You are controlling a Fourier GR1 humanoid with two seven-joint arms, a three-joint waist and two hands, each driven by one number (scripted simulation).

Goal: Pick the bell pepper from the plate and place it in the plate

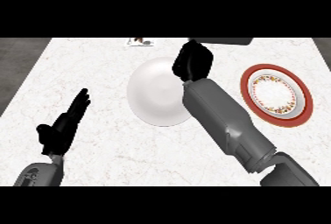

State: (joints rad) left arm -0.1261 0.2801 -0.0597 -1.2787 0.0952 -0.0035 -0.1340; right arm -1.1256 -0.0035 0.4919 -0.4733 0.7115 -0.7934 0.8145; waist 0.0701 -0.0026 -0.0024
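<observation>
Left hand [65,124]: lower left of the head view, above the counter; fingers straight and pointing up and away, thumb spread to the side; holds nothing; well apart from both plates.
Counter [97,65]: white marbled top; dark floor shows past its left and right edges.
White plate [152,94]: plain, centre of the counter; its right rim is covered by the right forearm; nothing visible on its bare surface.
Right hand [192,61]: over the upper right rim of the white plate; fingers curled inward into a closed shape; whether they enclose anything cannot be told.
Bell pepper: not visible anywhere; it may be hidden inside the curled right hand, but this cannot be told.
Red-rimmed plate [304,98]: right side of the counter, patterned inner ring, white centre; nothing lies on it; apart from the right forearm.
</observation>
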